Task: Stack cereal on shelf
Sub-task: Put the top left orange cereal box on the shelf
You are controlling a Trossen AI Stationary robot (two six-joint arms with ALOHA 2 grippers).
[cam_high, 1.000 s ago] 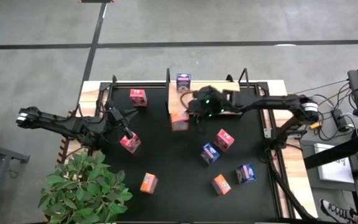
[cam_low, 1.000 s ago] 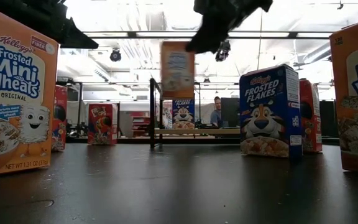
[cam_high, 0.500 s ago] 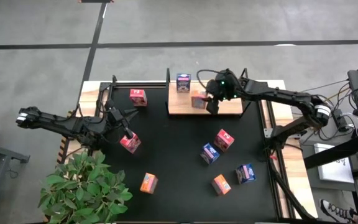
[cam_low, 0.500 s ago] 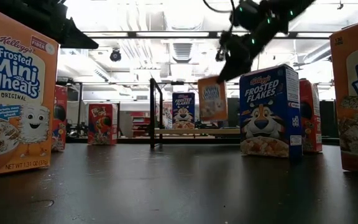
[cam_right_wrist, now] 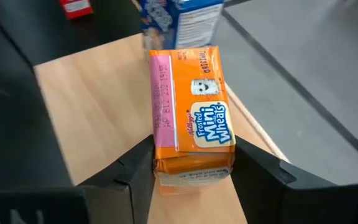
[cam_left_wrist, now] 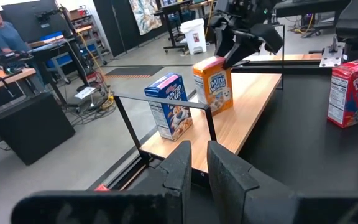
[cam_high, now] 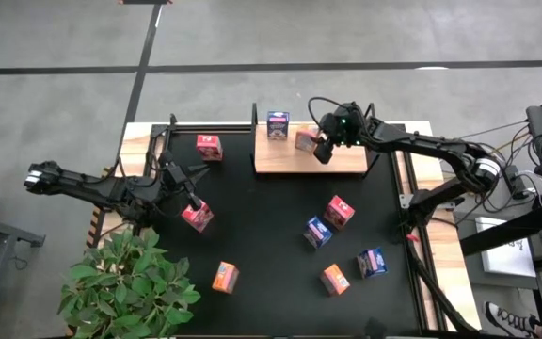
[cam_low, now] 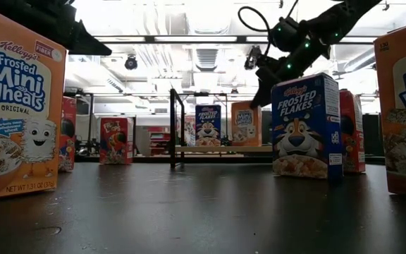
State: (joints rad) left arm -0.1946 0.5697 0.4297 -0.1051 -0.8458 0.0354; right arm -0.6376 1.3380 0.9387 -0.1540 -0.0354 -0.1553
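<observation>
From above, the right gripper (cam_high: 320, 148) is hovering over the wooden shelf (cam_high: 342, 162) at the table's far edge, its fingers standing on either side of an orange Mini Wheats box (cam_high: 304, 141) that is resting on the board just beside a blue Frosted Flakes box (cam_high: 278, 124); the left gripper (cam_high: 193, 201) is waiting over the black mat (cam_high: 262, 235) at the left, touching or just above a red box (cam_high: 197, 217). At table height, the orange box (cam_low: 244, 124) is standing upright on the shelf (cam_low: 217, 149) next to the blue one (cam_low: 207, 126), with the right gripper (cam_low: 259, 88) tilting down at its right side. The left wrist camera is showing its own fingers (cam_left_wrist: 180, 171) nearly closed, holding nothing. The right wrist camera is showing its fingers (cam_right_wrist: 137, 168) flanking the orange box (cam_right_wrist: 191, 134); whether they are pressing it or merely beside it cannot be told.
</observation>
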